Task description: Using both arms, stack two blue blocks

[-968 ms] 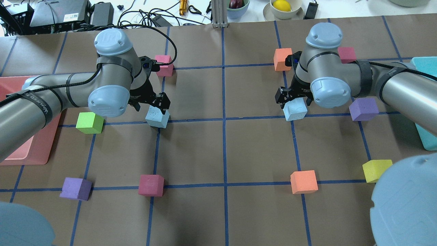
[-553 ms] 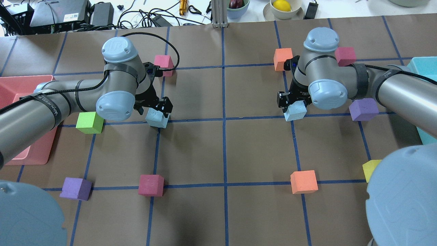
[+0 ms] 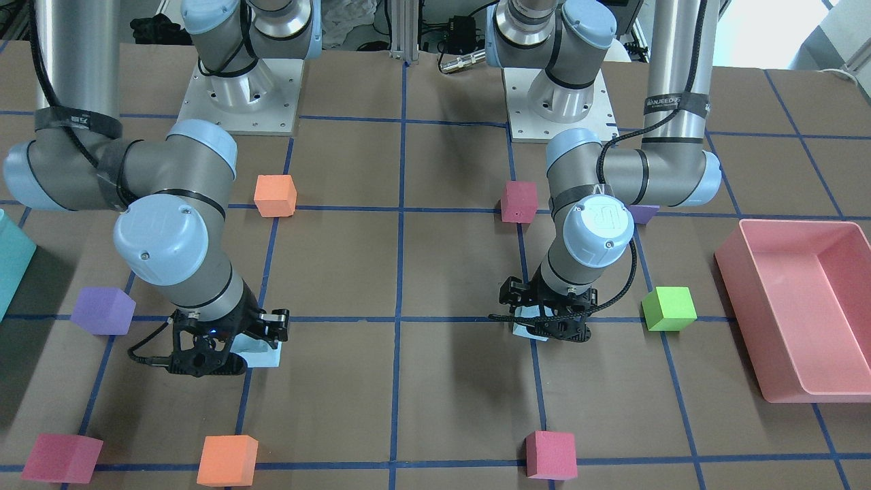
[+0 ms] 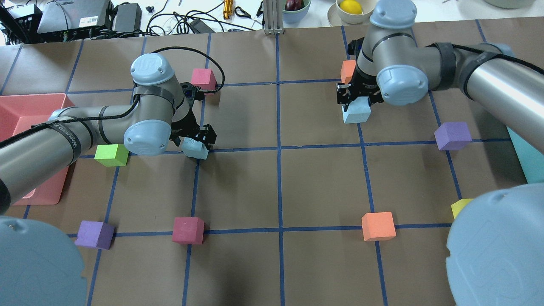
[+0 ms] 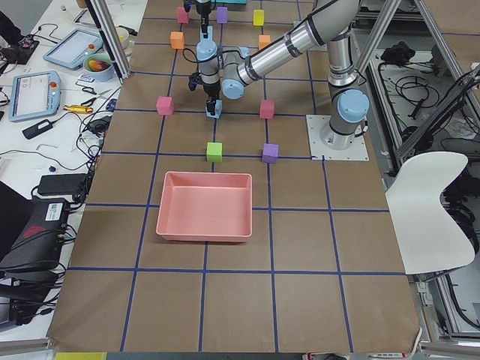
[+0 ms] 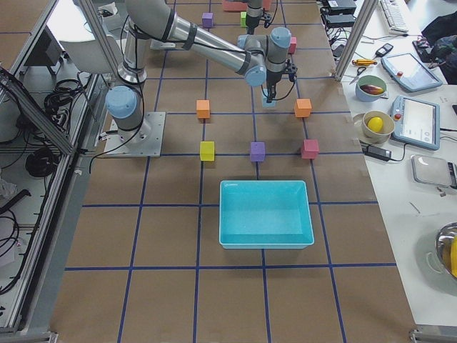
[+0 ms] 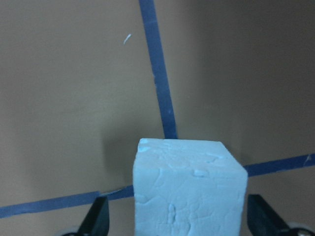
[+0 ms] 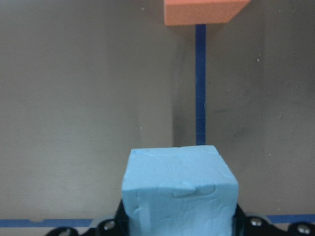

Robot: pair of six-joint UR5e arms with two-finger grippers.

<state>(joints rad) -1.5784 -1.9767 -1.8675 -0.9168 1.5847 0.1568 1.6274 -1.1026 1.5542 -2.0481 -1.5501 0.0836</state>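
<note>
One pale blue block (image 4: 195, 149) sits on the table at a tape crossing left of centre. My left gripper (image 4: 196, 138) is down over it, open, one finger on each side. In the left wrist view the block (image 7: 189, 189) fills the bottom with a gap beside the left finger (image 7: 96, 222). It is mostly hidden in the front view (image 3: 521, 331). My right gripper (image 4: 355, 95) is shut on the other blue block (image 4: 356, 112), which seems held just off the table near an orange cube (image 4: 347, 71). That block also shows in the right wrist view (image 8: 179, 189) and the front view (image 3: 264, 355).
A pink bin (image 4: 25, 106) lies at the left edge and a teal bin (image 4: 529, 170) at the right. Loose cubes: green (image 4: 111, 155), pink (image 4: 203, 77), magenta (image 4: 188, 230), purple (image 4: 94, 234), orange (image 4: 378, 226), purple (image 4: 453, 135), yellow (image 4: 461, 207).
My right gripper has carried its blue block away from the tape crossing toward the far orange cube. My left gripper has sunk lower around its block, which has stayed in place.
</note>
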